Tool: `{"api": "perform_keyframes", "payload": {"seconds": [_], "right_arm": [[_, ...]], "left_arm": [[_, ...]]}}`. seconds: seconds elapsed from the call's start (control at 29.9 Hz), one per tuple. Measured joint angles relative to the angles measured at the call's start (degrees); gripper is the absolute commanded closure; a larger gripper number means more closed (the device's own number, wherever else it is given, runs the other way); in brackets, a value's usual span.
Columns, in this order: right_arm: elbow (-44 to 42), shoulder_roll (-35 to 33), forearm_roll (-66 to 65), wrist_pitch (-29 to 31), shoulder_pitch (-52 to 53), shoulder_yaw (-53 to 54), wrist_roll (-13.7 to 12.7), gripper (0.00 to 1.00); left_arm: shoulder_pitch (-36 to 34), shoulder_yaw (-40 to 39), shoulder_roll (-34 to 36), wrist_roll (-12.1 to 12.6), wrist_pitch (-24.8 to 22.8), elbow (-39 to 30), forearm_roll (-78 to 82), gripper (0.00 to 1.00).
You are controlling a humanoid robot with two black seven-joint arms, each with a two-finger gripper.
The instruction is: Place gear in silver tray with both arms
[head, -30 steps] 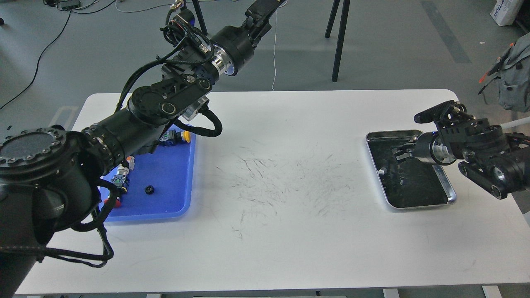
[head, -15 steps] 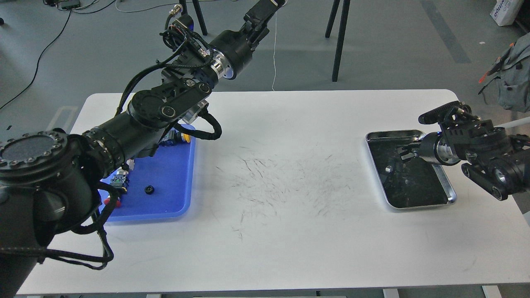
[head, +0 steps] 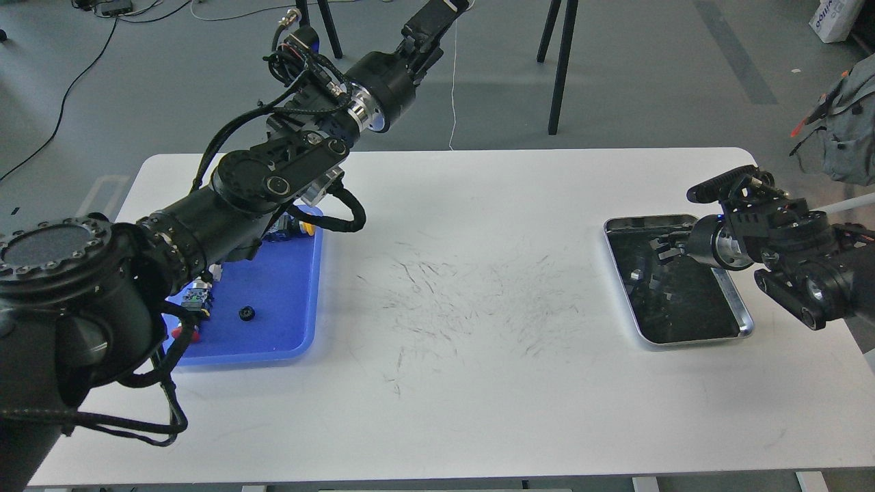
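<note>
The white bench (head: 437, 355) carries a blue tray (head: 280, 321) at the left and the silver tray (head: 742, 318) at the right. The left arm (head: 260, 184) reaches up past the bench's far edge; its tool (head: 432, 20) is too dark to tell apart or together. The right tool (head: 664, 247) hangs over the silver tray, fingers apart. A small silver reflection shows on that tray's dark floor. A black gear (head: 247, 313) sits in the blue tray. No writing on these things can be read.
</note>
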Motion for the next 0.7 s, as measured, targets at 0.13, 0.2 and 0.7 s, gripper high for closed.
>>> {"api": "perform_keyframes", "payload": {"seconds": [0.13, 0.2, 0.7], "right_arm": [[0.0, 0.0, 0.0, -0.2, 0.0, 0.2, 0.0, 0.26], [0.0, 0.1, 0.0, -0.3, 0.0, 0.2, 0.0, 0.18], [-2.6, 0.1, 21.0, -0.2, 7.1, 0.4, -0.1, 0.03]], "left_arm": [[-0.1, 0.0, 0.0, 0.0, 0.0, 0.0, 0.0, 0.01], [-0.1, 0.0, 0.0, 0.0, 0.0, 0.0, 0.0, 0.01], [-0.3, -0.1, 0.0, 0.0, -0.1, 0.0, 0.0, 0.01]]}}
